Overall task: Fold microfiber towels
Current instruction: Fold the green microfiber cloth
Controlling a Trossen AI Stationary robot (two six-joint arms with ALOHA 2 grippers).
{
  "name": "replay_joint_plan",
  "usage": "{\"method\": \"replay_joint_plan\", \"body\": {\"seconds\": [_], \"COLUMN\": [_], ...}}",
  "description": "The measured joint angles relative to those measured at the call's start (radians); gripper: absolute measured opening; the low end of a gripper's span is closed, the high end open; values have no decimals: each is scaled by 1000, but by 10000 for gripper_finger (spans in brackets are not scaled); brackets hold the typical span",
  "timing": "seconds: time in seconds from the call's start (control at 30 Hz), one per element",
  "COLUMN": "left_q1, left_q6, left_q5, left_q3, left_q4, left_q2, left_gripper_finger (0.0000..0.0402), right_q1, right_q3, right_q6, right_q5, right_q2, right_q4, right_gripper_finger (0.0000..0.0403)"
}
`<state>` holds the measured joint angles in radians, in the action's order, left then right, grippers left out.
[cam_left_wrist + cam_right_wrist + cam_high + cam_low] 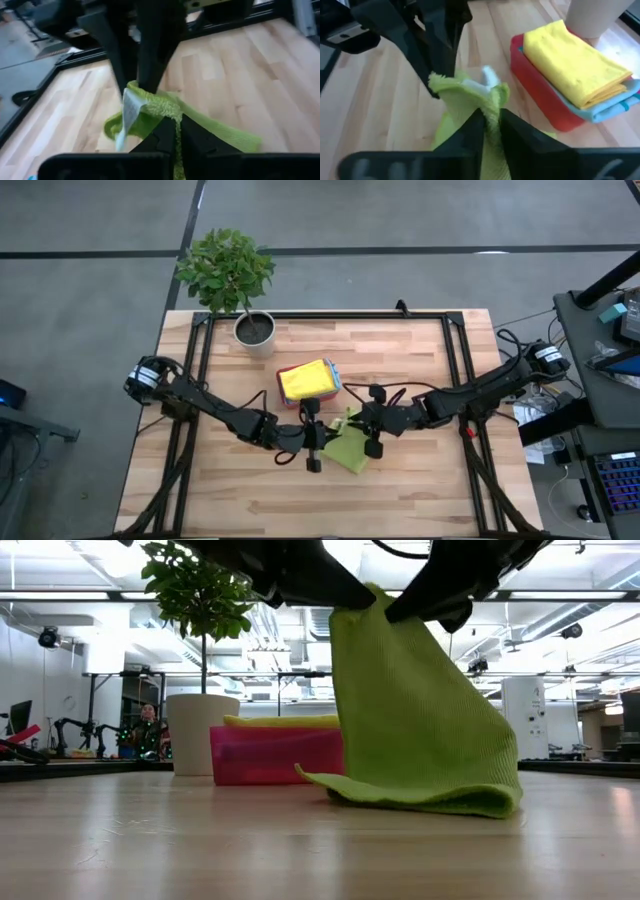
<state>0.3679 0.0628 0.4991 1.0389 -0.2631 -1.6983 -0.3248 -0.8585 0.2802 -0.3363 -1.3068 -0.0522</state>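
Observation:
A lime green microfiber towel (420, 720) hangs at the table's middle between my two grippers, which face each other. My left gripper (330, 432) reaches in from the table's left and is shut on the towel's raised top. My right gripper (355, 422) comes from the right and has its fingers closed on the same top, close beside the left. A white label (487, 77) sticks out of the bunched top. The towel's lower end (420, 800) lies on the table. My left gripper pinches the bunched top edge (172, 112) of the lime green towel between its two fingers, coming nearly level from the table's left. The towel hangs below the fingers, its lower end on the table. How many layers are held cannot be told. My right gripper pinches the same bunched top (492, 102) between its two fingers, coming from the table's right and slanting slightly down. The cloth drapes slack below the fingers (400, 605), and its lower part (350, 452) rests on the table.
A pink tray (535, 100) stands just beyond the grippers, holding a folded yellow towel (575, 60) on a teal-blue one (615, 107). A potted plant (255, 330) stands at the far left. Bare wood lies toward the near edge.

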Motion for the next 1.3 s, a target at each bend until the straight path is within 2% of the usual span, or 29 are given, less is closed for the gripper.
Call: {"method": "replay_joint_plan", "body": {"seconds": [0.27,0.37,0.63,0.77,1.0,1.2,1.3], "left_q1": [6,7,45,95,167,185,193], "left_q6": [-64,-143,-312,-319,-340,-450,-450], "left_q5": [-145,-211,-317,-364,-364,-361,-361], "left_q3": [7,6,-2,-23,-73,-124,-139], "left_q4": [145,216,420,431,425,419,390], "left_q2": [84,134,185,180,172,157,157], "left_gripper_finger": [0,0,0,0,0,0,0], "right_q1": [0,0,-2,-3,-2,-2,1], "right_q3": [-1,-1,11,19,21,1,-34], "right_q6": [-30,-35,-32,-29,-62,-81,-110], "right_q5": [-1,0,4,7,8,46,49], "right_q2": [71,109,104,58,-118,-317,-394], "right_q4": [-18,-39,-54,-37,182,453,504], "right_gripper_finger": [152,181,215,216,202,136,89]}}
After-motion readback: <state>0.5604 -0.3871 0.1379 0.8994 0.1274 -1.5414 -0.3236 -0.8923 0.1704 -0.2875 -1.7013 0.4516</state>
